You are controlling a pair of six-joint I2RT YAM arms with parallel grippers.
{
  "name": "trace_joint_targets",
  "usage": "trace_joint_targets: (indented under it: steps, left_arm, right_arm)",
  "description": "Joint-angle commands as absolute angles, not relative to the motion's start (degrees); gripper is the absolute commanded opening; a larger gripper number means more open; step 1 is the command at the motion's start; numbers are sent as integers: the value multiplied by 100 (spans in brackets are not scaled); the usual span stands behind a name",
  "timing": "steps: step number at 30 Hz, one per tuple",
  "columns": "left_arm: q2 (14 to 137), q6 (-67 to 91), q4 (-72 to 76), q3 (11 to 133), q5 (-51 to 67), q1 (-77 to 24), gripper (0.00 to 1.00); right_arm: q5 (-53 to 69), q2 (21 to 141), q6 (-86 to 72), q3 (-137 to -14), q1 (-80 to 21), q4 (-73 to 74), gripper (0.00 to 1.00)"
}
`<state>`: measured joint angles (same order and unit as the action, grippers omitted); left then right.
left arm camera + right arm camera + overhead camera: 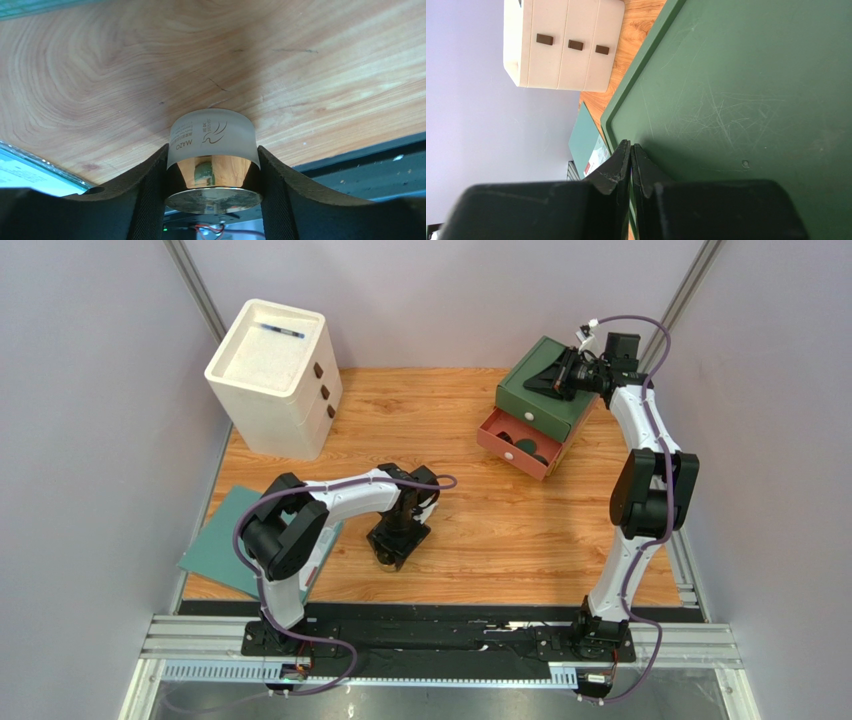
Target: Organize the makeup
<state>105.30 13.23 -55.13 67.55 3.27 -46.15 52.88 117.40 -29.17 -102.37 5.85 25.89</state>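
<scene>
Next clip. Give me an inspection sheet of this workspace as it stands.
Surface: wooden table, faint scratches.
Job's things: frosted jar with a gold cap, at the table; dark jars in the open pink drawer of the green box.
Clutter: blue pen atop the white drawer unit; teal mat at the left edge.
Grippers: left gripper closed on the frosted jar; right gripper shut, over the green box's top.
Cables: purple cables along both arms.
Surroundings: grey walls; metal rail at the near edge.
</scene>
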Motion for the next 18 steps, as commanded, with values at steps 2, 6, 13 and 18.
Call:
trace_joint_targets:
  steps: [2, 6, 13, 18]
  left_arm:
    - [10451, 1222, -5502, 6820, 193, -4641, 19]
    - [10371, 1056, -5704, 7311, 150, -4641, 0]
    - [10371, 677, -5055, 9207, 185, -4641, 0]
    - [10985, 799, -3757, 10202, 798, -4614, 0]
  right_arm:
    - [4148, 12973, -2364, -9510, 536, 3779, 10]
    - [4148, 12982, -2364, -9562, 545, 3797, 10]
    - [4148, 13034, -2373, -9633, 536, 3823, 10]
    - [4166, 13061, -2382, -9624, 536, 3814, 10]
